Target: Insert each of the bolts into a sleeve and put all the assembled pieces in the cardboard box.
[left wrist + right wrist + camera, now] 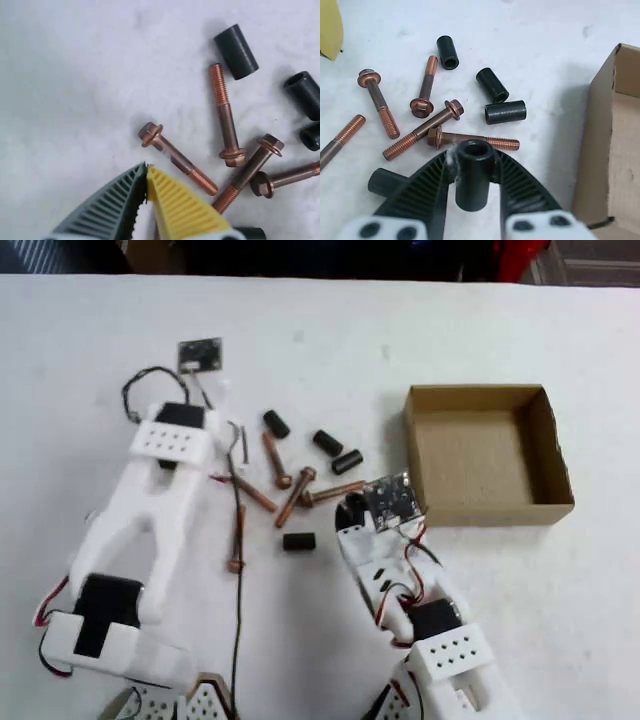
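Right gripper (472, 154): clamped on a black sleeve (472, 182), held upright between the jaws, bore facing up.
Just ahead of its tips: copper flange bolt (475, 141) lying crosswise, head against the shaft of a second bolt (420, 131).
Farther ahead: nearest loose sleeve (505, 112), two more sleeves beyond, two more bolts alongside.
To its right, near: cardboard box (615, 150), top open.
Left gripper (146, 171): closed tip to tip, gripping nothing.
Just past the left tips: third bolt (177, 164), flat on the white table (75, 75).

Five copper flange bolts (377, 102) (424, 87) (422, 129) (472, 140) (340, 141) were in view, five black cylindrical sleeves (447, 51) (491, 85) (505, 112) (472, 175) (385, 182), one open cardboard box (495, 512).
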Tool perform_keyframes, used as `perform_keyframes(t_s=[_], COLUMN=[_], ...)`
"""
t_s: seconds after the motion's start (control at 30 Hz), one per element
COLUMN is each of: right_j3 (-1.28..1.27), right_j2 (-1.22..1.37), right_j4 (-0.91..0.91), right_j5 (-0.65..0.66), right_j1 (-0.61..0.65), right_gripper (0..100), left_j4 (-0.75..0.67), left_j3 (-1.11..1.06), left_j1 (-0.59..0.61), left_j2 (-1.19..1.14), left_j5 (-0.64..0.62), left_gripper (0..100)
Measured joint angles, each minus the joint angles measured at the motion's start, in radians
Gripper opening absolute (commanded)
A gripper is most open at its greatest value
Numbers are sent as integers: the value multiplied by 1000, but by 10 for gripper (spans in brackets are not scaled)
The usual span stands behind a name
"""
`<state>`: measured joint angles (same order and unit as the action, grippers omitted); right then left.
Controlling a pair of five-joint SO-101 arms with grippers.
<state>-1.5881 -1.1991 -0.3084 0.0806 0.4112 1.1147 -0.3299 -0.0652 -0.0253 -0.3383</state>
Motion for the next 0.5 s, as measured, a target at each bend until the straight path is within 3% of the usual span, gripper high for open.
perform_keyframes(t_s=[0.1,0.3,0.5], right_j3=[0,0,0], right_j2=[0,0,0], right_j4=[0,0,2], right_j5=[3,9,9], right_j1=[3,5,5], right_gripper=[16,16,16], left_j4=[0,0,-5], left_j3=[0,0,-60], left_j1=[-8,-6,-6], left_j2=[0,0,0], left_j5=[-106,-288,-385], left_gripper=[45,249,247])
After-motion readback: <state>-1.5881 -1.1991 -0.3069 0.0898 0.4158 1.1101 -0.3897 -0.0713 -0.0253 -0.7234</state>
